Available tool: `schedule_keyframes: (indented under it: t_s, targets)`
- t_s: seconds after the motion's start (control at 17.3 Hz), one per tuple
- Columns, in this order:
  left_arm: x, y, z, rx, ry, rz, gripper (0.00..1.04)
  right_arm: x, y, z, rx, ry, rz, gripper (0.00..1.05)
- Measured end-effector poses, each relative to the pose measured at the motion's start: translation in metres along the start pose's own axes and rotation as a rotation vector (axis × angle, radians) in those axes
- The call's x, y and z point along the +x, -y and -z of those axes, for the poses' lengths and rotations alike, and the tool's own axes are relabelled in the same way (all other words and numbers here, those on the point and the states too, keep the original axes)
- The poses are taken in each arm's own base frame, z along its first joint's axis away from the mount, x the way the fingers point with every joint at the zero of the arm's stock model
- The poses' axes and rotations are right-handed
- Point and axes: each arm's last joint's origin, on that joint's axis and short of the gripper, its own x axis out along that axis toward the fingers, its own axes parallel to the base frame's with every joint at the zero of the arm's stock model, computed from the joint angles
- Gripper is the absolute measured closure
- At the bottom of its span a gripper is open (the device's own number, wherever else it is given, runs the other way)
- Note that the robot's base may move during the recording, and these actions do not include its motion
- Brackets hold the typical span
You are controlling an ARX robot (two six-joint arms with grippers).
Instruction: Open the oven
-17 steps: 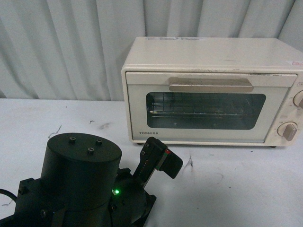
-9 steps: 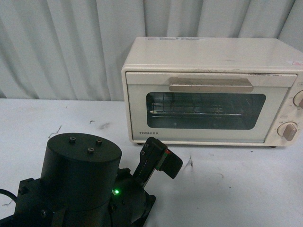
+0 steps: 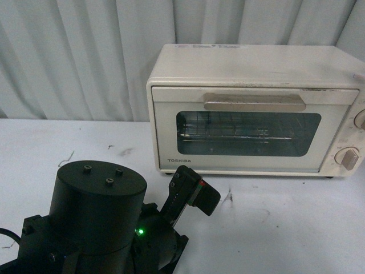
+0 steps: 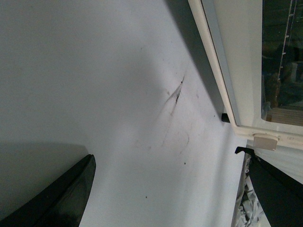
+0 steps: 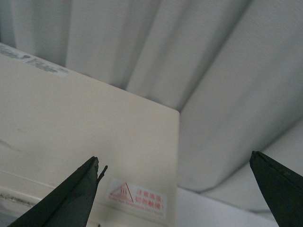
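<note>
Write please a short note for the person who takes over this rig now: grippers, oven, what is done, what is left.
Left gripper open, empty, low over the table, near the oven.
Right gripper open, empty, over the oven's top.
Door shut, handle untouched.
Done: nothing visible yet. Left: grasp the handle and pull the door down.

The oven and upper knob are cut off.

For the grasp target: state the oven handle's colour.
Beige handle on the cream oven; clearest in front view.
</note>
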Motion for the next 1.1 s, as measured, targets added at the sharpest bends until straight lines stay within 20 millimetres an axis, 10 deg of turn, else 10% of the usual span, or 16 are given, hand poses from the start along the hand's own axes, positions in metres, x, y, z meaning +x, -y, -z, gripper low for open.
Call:
schedule_keyframes:
  t_s: [0.12,0.64,1.1]
  targets:
    - [0.0,0.0,0.0,0.0,0.0,0.0,0.07,0.011,-0.007,-0.008,-0.106,0.021,-0.069,0.07]
    - [0.0,0.0,0.0,0.0,0.0,0.0,0.07,0.026,-0.042,-0.009,-0.567,0.089,-0.37,1.02]
    - [0.0,0.0,0.0,0.0,0.0,0.0,0.07,0.033,-0.071,0.006,-0.604,0.077,-0.531,1.03]
